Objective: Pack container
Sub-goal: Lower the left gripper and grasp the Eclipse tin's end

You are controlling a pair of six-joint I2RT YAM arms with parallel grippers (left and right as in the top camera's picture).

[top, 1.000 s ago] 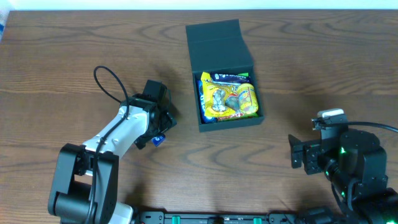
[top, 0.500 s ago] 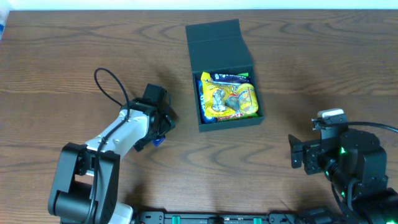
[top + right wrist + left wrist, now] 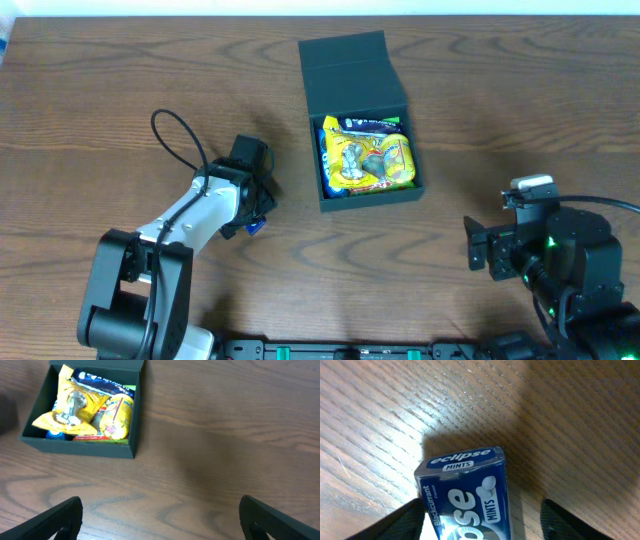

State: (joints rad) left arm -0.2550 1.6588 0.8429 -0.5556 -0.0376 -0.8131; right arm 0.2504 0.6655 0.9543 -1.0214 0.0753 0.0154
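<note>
Down at the left gripper [image 3: 482,507], the fingers [image 3: 402,522] stand spread on either side of a blue Eclipse Mints box [image 3: 465,495] marked Blackcurrant. One finger sits right at the box's long edge, though I cannot tell whether it touches. The other is clearly apart from it, with bare wood showing in the gap. The mint box lies flat on the wooden table [image 3: 100,80], and nothing pinches it.

From overhead, the mint box shows only as a blue sliver [image 3: 255,226] under the left gripper's tip. It lies to the left of the container [image 3: 370,199], near the container's front corner but not touching it. Compared with a second ago, the left gripper head has edged slightly back from the container and toward the table's near edge. The blue sliver lies where it lay.

The right gripper [image 3: 160,510] has its fingers spread wide over bare wood, holding nothing. It sits well to the right of the container and nearer the front edge, unchanged from before.

The container is a dark teal-green square box in the middle of the table. Its hinged lid [image 3: 350,65] is flipped open and lies flat on the far side. Inside are snack packets, with a crumpled yellow packet [image 3: 365,160] on top. Box and contents have not shifted.
</note>
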